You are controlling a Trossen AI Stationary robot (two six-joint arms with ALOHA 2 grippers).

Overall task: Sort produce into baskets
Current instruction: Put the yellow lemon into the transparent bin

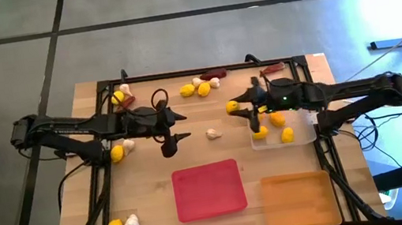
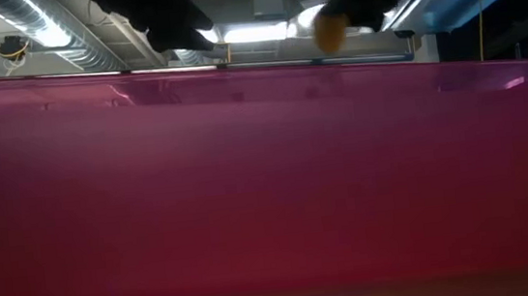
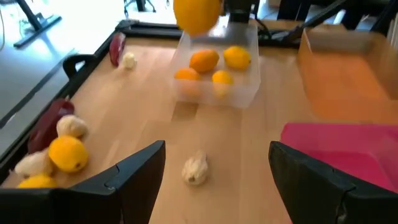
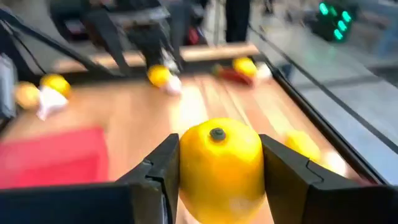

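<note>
- Nearest of all, filling the low view, is the long wall of the red tray [image 2: 267,177]; from above it sits at the near middle of the table [image 1: 145,113], with nothing in it that I can see.
- The right gripper [image 4: 217,171] has its fingers clamped on either side of a lemon [image 4: 221,165], stem end facing the wrist camera. From overhead that lemon [image 1: 232,107] hangs just off the clear tray [image 1: 310,138], on the side toward the table's middle.
- The clear tray already holds several lemons. My guess is the carried one goes there too, so the arm needs only a short carry back toward its own side before letting go.
- The left gripper [image 3: 214,171] stands wide open and holds nothing. A garlic bulb [image 3: 195,169] lies on the wood between its fingers and a little ahead; overhead it is the pale bulb [image 1: 212,134] just beyond the fingertips, toward the right arm.
- The two grippers are about equally near to that bulb. It looks elongated, with its long axis running left to right from overhead, stem end toward the right arm.
- The orange tray [image 1: 298,198] sits at the near right corner, beside the red one.
- More lemons, garlic and dark chilies lie scattered along the far edge and at the near left corner.
</note>
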